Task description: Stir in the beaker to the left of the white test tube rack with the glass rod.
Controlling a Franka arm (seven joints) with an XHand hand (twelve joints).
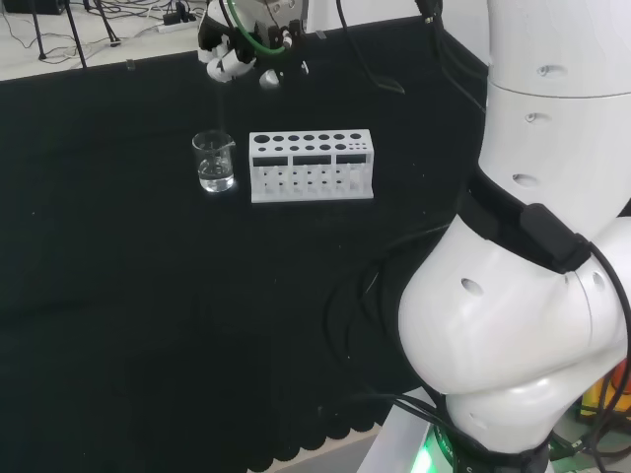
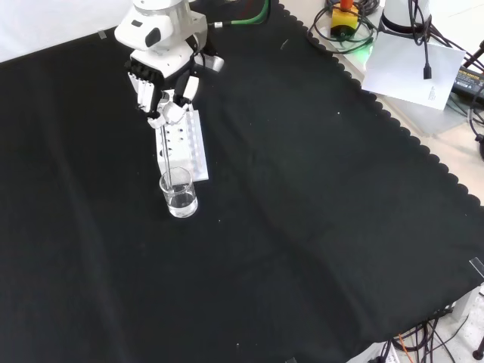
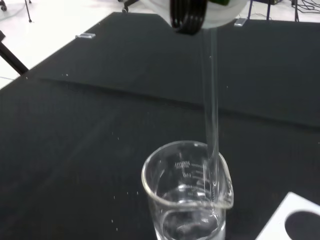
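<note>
The hand [image 2: 162, 91] has its fingers curled round the upper end of the glass rod [image 2: 165, 147], which hangs straight down from it into the glass beaker [image 2: 179, 194]. The beaker stands directly below the hand on the black bench [image 2: 302, 227], with the white test tube rack [image 2: 184, 144] lying between the two in the front view.

Judging by this, the stirring is under way or about to start. To do it well, the rod's tip should circle within the liquid and stay off the glass wall, and the hand should stay level above the beaker so the light vessel is not tipped.

The wrist view shows that the rod [image 3: 212, 115] runs just inside the rim beside the spout, very close to the wall of the beaker [image 3: 187, 195], and that clear liquid fills its lower part. The head view shows the beaker [image 1: 214, 163] and rack [image 1: 311, 166] side by side, apart, with the hand [image 1: 242, 49] high above them.
</note>
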